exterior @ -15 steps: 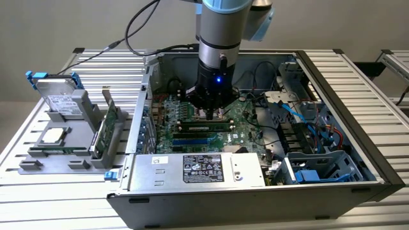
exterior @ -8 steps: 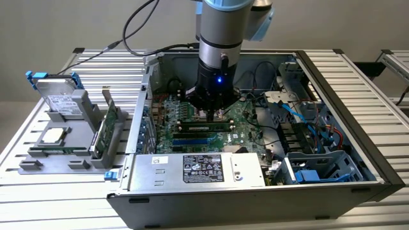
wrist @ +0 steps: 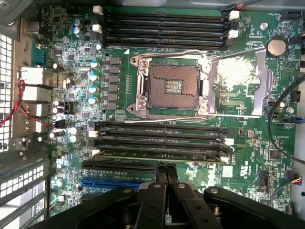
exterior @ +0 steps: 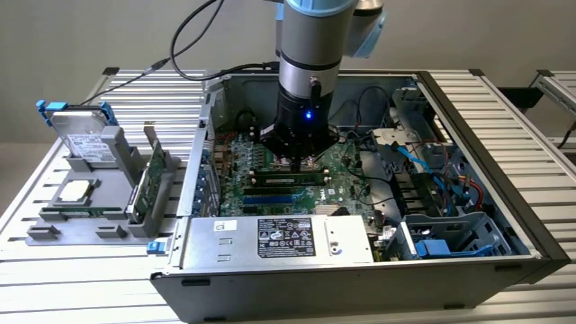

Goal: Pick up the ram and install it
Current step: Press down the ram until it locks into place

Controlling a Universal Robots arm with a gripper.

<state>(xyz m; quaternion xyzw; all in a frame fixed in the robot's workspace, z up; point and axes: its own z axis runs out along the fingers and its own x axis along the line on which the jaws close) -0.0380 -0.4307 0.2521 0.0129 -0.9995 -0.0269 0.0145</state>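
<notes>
The ram (exterior: 288, 179) lies seated in its slot — long axis across the motherboard (wrist: 267, 157) — below the closed, empty gripper (wrist: 165, 168).

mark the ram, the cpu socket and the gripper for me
ram (wrist: 159, 153): wrist view, middle of the stick seated in a slot.
CPU socket (wrist: 172, 86): wrist view, centre of the open pin field.
gripper (wrist: 165, 172): wrist view, between the tips of the closed jaws.

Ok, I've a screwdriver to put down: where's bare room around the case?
Bare table lies in front of the rack, and more lies behind the drive. Inside the case it is crowded with the arm and cables.
</notes>
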